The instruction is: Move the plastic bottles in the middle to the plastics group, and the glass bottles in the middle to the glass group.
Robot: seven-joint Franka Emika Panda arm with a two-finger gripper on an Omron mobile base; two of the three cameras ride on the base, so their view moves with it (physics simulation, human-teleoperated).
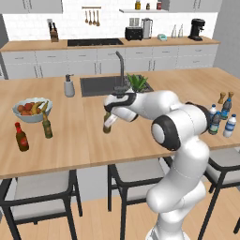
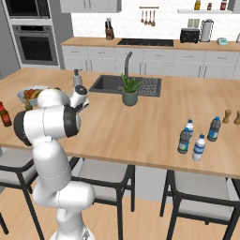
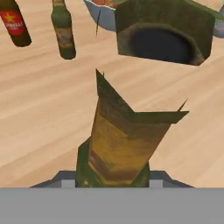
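Note:
My gripper (image 1: 109,120) is shut on the slim olive-brown glass bottle (image 1: 107,125), held over the middle of the wooden counter (image 1: 84,140). In the hand view that bottle (image 3: 122,140) looms close, neck toward the camera. The glass group stands to the left: a dark-brown bottle with a red label (image 1: 21,137) (image 3: 15,24) and another olive-brown bottle (image 1: 46,125) (image 3: 63,30). The plastics group (image 1: 218,119) (image 2: 193,138), several blue-capped water bottles, stands at the counter's right end.
A fruit bowl (image 1: 32,109) (image 3: 103,15) sits just behind the glass group. A grey soap dispenser (image 1: 69,86), a sink (image 1: 98,85) with its faucet and a potted plant (image 2: 130,91) lie further back. Two pepper mills (image 2: 228,116) stand behind the water bottles. Stools (image 1: 42,187) line the near edge.

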